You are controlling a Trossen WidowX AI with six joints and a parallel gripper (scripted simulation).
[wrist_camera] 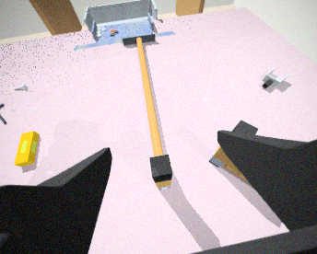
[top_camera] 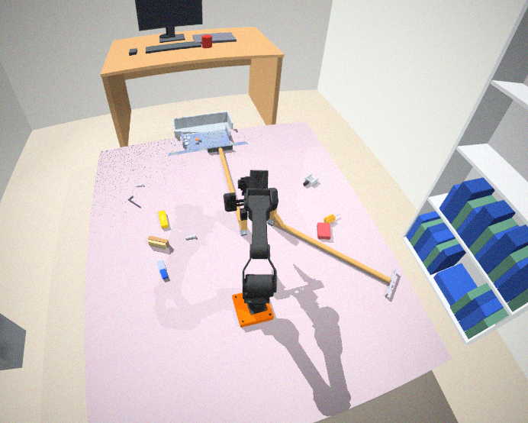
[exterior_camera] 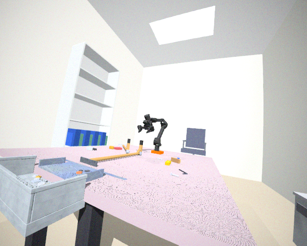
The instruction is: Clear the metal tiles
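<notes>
Top view: looked down on the tool (top_camera: 252,202) (exterior_camera: 144,130) (wrist_camera: 165,142) near the middle of the frame, with nothing in its grip. Found the long scraper (top_camera: 226,172) (exterior_camera: 115,156) (wrist_camera: 148,97) running from mid-frame toward the upper left, blade just beside the bench plate (top_camera: 215,138) (exterior_camera: 58,168) (wrist_camera: 138,29). Made out an orange piece (top_camera: 198,139) (exterior_camera: 79,172) (wrist_camera: 112,30) and small pale pieces on the plate's left part, short of the catch box (top_camera: 203,117) (exterior_camera: 58,194) (wrist_camera: 122,13); could not tell for certain whether to count them as tiles.

Exterior view: showed the tool open above the scraper's upright grip (exterior_camera: 141,147), well apart from it, near the centre. Showed the scraper lying along the table (top_camera: 132,352) (exterior_camera: 163,189) (wrist_camera: 83,106), with small pieces inside the box at lower left.

Wrist view: caught the fingers spread wide at lower left and lower right, the grip's black cap (top_camera: 243,214) (exterior_camera: 141,142) (wrist_camera: 160,167) below and between, not touched. Judged from this to be at the closing step, scraper laid down and let go. Called next for backing straight off, without brushing the cap and tipping the grip; or, if counting those pieces as tiles, for another grasp and push.
</notes>
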